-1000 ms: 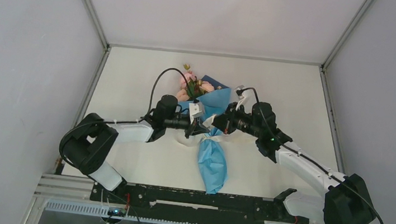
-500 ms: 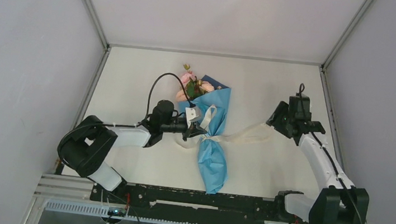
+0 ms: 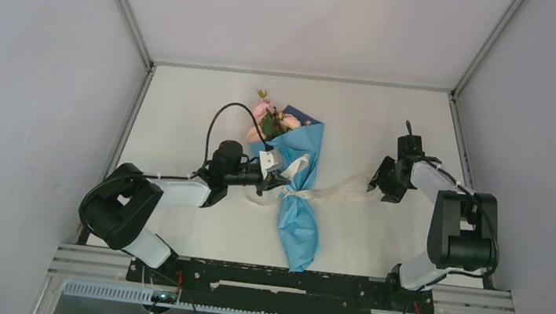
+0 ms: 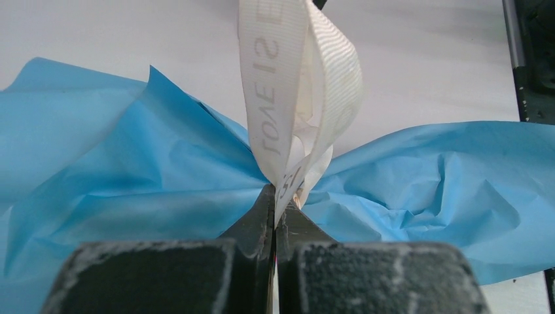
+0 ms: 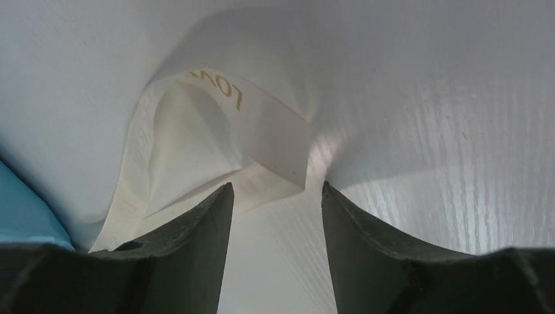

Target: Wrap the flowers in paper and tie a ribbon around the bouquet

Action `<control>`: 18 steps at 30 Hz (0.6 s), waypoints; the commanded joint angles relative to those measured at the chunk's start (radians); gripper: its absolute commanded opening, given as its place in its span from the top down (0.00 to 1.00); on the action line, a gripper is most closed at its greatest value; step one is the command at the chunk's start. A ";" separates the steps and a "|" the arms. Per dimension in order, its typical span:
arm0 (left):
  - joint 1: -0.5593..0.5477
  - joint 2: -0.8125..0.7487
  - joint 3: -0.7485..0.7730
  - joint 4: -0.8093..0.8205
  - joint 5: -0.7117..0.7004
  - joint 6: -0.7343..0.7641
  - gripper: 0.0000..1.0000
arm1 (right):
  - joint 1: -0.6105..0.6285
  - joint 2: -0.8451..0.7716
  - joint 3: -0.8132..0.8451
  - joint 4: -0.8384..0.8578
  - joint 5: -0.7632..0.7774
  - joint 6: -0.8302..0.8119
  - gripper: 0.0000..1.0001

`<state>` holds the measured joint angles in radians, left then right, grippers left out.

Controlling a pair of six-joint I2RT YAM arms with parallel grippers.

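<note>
Cropped at the top of the left wrist view — the ribbon (image 4: 298, 85) loop, lettering legible only in part. Lost off both sides, the paper (image 4: 131, 183). Hidden from above inside the paper, the flowers (image 3: 270, 117) below their blooms. Too small to read there — the ribbon's print. Right wrist view: paper reduced to an edge sliver.
</note>
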<state>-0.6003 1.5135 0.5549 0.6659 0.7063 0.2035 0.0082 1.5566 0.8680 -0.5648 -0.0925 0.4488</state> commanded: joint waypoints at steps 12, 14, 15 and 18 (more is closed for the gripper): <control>-0.013 -0.032 -0.008 0.031 0.038 0.205 1.00 | -0.032 -0.110 0.178 -0.047 -0.167 -0.188 1.00; -0.016 -0.037 -0.015 0.031 0.046 0.219 1.00 | 0.074 -0.201 0.233 -0.095 -0.182 -0.223 1.00; -0.018 -0.039 -0.018 0.027 0.054 0.236 1.00 | 0.132 -0.242 0.260 -0.112 -0.178 -0.236 1.00; -0.022 -0.050 -0.029 0.006 0.071 0.293 1.00 | 0.301 -0.326 0.365 -0.114 -0.168 -0.219 1.00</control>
<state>-0.6106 1.5085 0.5510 0.6689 0.7307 0.4015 0.1242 1.3689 1.0927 -0.6628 -0.2195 0.2760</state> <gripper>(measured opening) 0.005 0.007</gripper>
